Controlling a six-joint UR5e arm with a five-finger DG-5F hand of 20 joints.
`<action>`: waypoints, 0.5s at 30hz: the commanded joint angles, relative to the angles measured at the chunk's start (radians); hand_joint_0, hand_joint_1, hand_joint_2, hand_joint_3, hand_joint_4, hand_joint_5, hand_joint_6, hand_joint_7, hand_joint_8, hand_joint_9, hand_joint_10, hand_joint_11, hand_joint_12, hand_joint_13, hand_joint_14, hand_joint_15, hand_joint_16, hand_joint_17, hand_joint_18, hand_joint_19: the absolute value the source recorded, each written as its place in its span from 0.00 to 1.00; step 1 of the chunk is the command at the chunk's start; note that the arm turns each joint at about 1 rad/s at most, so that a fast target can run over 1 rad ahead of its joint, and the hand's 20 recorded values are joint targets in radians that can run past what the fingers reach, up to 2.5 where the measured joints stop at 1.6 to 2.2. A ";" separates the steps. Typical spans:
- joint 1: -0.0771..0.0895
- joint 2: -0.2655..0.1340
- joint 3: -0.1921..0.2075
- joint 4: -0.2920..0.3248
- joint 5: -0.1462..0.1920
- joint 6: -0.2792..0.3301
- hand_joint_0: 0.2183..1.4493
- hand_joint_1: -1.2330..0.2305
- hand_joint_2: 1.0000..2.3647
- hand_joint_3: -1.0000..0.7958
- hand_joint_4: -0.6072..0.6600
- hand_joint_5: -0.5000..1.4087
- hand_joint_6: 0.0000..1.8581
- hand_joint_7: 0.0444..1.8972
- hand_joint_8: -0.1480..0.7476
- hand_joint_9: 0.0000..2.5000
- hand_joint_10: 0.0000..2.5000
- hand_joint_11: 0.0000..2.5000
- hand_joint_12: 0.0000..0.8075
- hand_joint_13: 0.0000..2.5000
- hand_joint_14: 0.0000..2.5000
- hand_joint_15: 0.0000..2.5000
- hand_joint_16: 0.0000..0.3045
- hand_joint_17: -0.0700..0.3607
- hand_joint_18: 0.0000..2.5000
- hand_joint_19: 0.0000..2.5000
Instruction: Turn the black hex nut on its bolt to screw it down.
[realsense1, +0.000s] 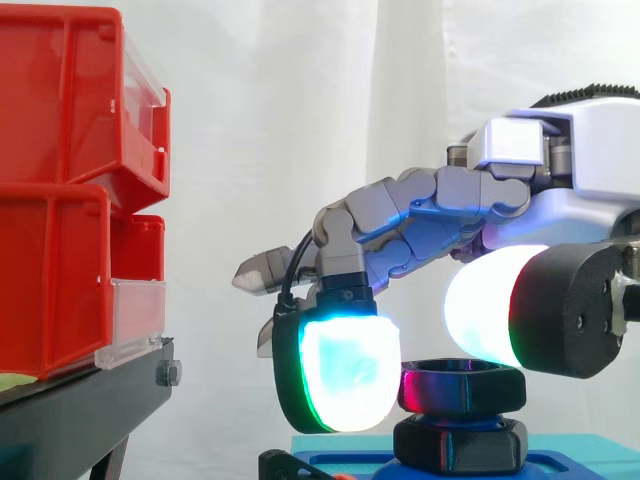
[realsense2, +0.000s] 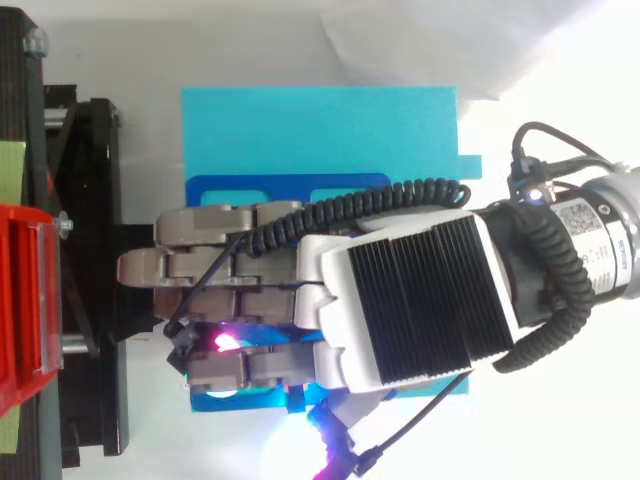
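One fingertip pad (realsense1: 340, 375), glowing cyan-white with a green rim, sat in the lower middle of the side view. Its right edge met the left face of the black hex nut (realsense1: 462, 387). That nut stood level at the bottom centre of the frame. Directly under it was a second black nut (realsense1: 460, 445), with a short dark neck between the two. Both rose from a blue base (realsense1: 570, 455) along the bottom edge.

Nearer the camera and to the right, the thumb pad (realsense1: 490, 310) glowed white with a red and green band. It hung clear of the top nut. The hand (realsense1: 430, 215) reached in from the right of the frame, its grey fingers curled downward. The nut was not pinched between the finger pad and the thumb pad.

From above, the hand (realsense2: 400, 300) lay across the middle of the frame, fingers pointing left over a dark blue fixture (realsense2: 290, 185) on a cyan plate (realsense2: 320, 130).

Farther off, at the left of the side view, red bins (realsense1: 60, 100) were stacked on a black stand (realsense1: 80, 410). A white curtain (realsense1: 300, 100) hung behind everything.
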 joint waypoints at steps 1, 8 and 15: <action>-0.006 0.000 0.000 0.007 -0.020 -0.001 0.25 0.67 0.00 0.28 0.70 0.22 0.30 0.62 0.49 0.22 0.00 0.08 0.43 0.08 0.00 0.02 0.16 0.42 0.02 0.08; -0.010 0.000 0.000 0.030 -0.023 -0.014 0.25 0.67 0.00 0.28 0.70 0.22 0.30 0.63 0.49 0.22 0.00 0.08 0.43 0.08 0.00 0.02 0.16 0.42 0.03 0.08; -0.019 0.000 0.000 0.034 -0.024 -0.022 0.25 0.67 0.00 0.28 0.69 0.22 0.30 0.63 0.49 0.22 0.00 0.08 0.43 0.08 0.00 0.03 0.16 0.42 0.03 0.08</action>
